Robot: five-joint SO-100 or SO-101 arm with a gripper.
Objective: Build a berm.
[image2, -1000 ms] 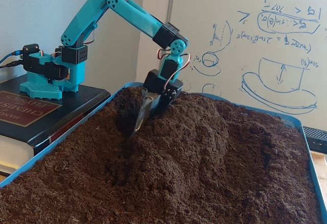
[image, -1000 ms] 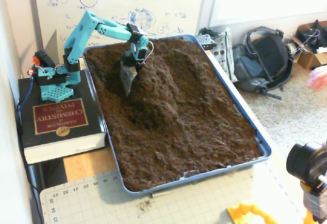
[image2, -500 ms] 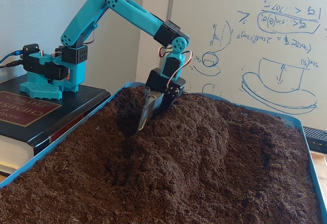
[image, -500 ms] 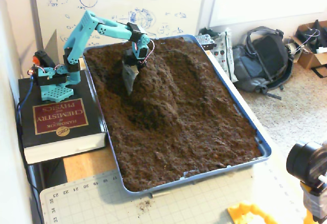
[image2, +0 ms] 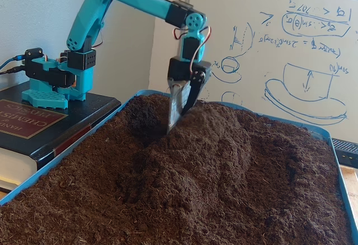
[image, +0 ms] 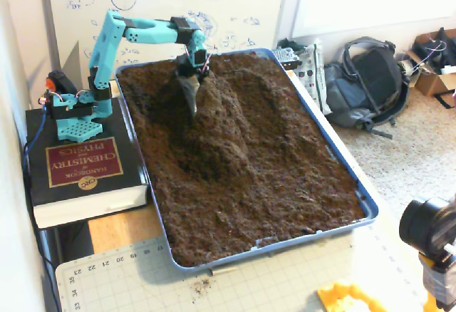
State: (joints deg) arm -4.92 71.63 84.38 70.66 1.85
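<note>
My gripper now higher than half second ago, swung upright, tip at far end of berm crest, left of it before. Fingers slightly parted, holding nothing. Berm stretches across in front of me down middle of tray; trough beside it. My base sits on book. Whiteboard behind; backpack on floor.
</note>
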